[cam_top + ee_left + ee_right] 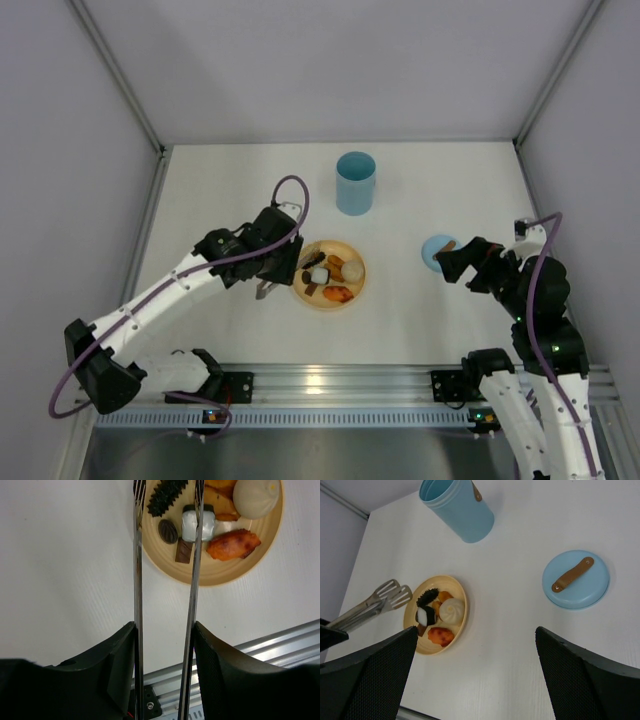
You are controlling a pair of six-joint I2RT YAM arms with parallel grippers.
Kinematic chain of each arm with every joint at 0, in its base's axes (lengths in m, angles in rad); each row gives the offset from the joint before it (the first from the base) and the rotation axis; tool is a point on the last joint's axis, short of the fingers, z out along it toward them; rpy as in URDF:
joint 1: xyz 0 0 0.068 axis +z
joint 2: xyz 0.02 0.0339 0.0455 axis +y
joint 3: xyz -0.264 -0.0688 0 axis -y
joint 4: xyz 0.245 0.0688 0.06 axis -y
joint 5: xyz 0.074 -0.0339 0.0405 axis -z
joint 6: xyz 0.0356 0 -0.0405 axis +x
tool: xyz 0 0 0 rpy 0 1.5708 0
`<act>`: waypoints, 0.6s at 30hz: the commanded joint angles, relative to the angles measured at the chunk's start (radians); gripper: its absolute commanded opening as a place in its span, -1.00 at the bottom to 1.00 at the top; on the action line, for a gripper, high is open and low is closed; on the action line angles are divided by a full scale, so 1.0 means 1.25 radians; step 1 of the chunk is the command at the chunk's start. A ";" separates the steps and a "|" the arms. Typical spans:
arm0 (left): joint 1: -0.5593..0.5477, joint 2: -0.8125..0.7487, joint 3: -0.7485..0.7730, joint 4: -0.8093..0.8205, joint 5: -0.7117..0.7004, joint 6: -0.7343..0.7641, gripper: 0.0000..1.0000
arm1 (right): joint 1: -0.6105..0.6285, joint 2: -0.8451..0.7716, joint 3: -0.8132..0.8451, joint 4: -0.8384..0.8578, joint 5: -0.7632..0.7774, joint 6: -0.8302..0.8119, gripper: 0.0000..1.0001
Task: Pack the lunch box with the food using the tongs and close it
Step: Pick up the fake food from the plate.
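Left gripper (164,626) clamping tongs (138,580), food (233,544) on plate (215,576)

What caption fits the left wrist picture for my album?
The left tool grips silver tongs, their tips reaching the yellow plate of food.

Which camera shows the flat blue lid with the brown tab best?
The right wrist view: the lid lies whole and unobstructed, strap visible. The top external view shows it small, partly covered by the right end effector. The left wrist view misses it.
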 commanded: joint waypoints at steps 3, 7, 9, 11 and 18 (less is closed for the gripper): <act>-0.059 -0.050 -0.054 0.011 0.014 -0.047 0.05 | -0.011 0.005 0.020 0.031 -0.002 0.006 0.99; -0.107 -0.043 -0.072 0.026 -0.001 -0.065 0.08 | -0.011 0.002 0.017 0.030 -0.004 0.009 0.99; -0.125 -0.034 -0.076 0.030 -0.012 -0.070 0.11 | -0.011 -0.002 0.014 0.029 -0.004 0.009 0.99; -0.136 -0.023 -0.078 0.035 -0.021 -0.078 0.12 | -0.011 -0.005 0.012 0.026 -0.004 0.009 0.99; -0.141 -0.019 -0.093 0.042 -0.060 -0.089 0.15 | -0.010 -0.013 0.009 0.019 0.001 0.007 0.99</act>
